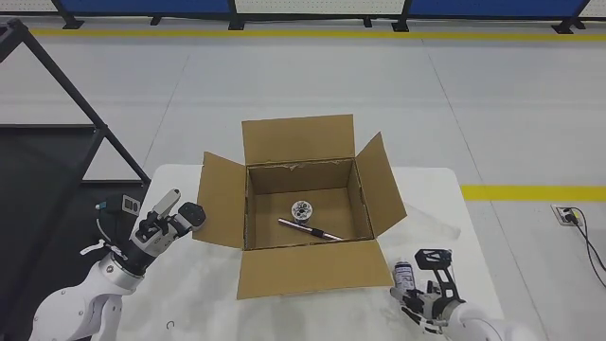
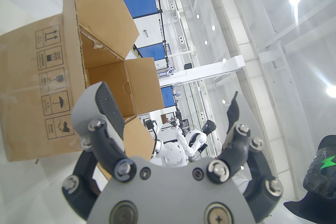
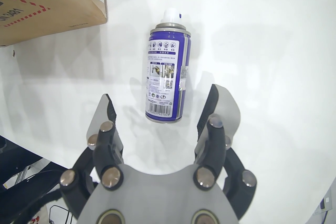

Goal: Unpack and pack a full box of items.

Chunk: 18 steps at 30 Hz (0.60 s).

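Observation:
An open cardboard box stands mid-table with its flaps spread; inside lie a small round metal part and a thin rod. A blue and white spray can lies on its side on the white table beside the box's corner; from above the can sits right of the front flap. My right gripper hangs open with the can's base between its fingers. My left gripper is open and empty, raised and tilted beside the box's left flap; it shows from above too.
The white table ends close behind my right gripper. A dark frame stands off the table's left side. A small ring-like thing lies near the front left edge.

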### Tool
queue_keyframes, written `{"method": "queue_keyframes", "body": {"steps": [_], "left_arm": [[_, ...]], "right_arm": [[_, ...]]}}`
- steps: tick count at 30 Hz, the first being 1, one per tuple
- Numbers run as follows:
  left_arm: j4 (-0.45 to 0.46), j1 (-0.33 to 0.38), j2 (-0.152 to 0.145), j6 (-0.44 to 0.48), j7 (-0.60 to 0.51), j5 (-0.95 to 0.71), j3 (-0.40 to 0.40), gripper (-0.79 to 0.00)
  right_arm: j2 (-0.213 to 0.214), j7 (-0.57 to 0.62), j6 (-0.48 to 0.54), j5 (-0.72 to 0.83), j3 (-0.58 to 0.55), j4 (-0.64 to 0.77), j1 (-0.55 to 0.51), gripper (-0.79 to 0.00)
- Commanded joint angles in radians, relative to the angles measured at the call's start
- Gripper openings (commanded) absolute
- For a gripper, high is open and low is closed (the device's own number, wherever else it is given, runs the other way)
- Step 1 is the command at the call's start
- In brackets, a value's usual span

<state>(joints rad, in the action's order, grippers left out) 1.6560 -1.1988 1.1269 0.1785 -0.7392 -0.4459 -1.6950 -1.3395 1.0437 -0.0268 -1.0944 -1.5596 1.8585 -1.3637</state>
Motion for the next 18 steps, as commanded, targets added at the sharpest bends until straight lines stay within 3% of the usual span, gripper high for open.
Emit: {"method": "queue_keyframes", "body": {"steps": [1,4,6,18], "left_arm": [[0.0,0.0,0.0,0.0,0.0,0.0,0.0,0.0],[0.0,0.0,0.0,0.0,0.0,0.0,0.0,0.0],[0.0,0.0,0.0,0.0,0.0,0.0,0.0,0.0],[0.0,0.0,0.0,0.0,0.0,0.0,0.0,0.0]], "right_arm": [[0.002,-0.003,-0.002,0.0,-0.002,0.012,-0.004,-0.114],[0.005,-0.014,-0.007,-0.004,-0.007,0.042,-0.011,-0.089],[0.007,-0.018,-0.01,-0.01,-0.01,0.07,-0.018,0.0],[0.015,-0.087,-0.025,-0.034,-0.01,0.332,-0.032,0.0]]}}
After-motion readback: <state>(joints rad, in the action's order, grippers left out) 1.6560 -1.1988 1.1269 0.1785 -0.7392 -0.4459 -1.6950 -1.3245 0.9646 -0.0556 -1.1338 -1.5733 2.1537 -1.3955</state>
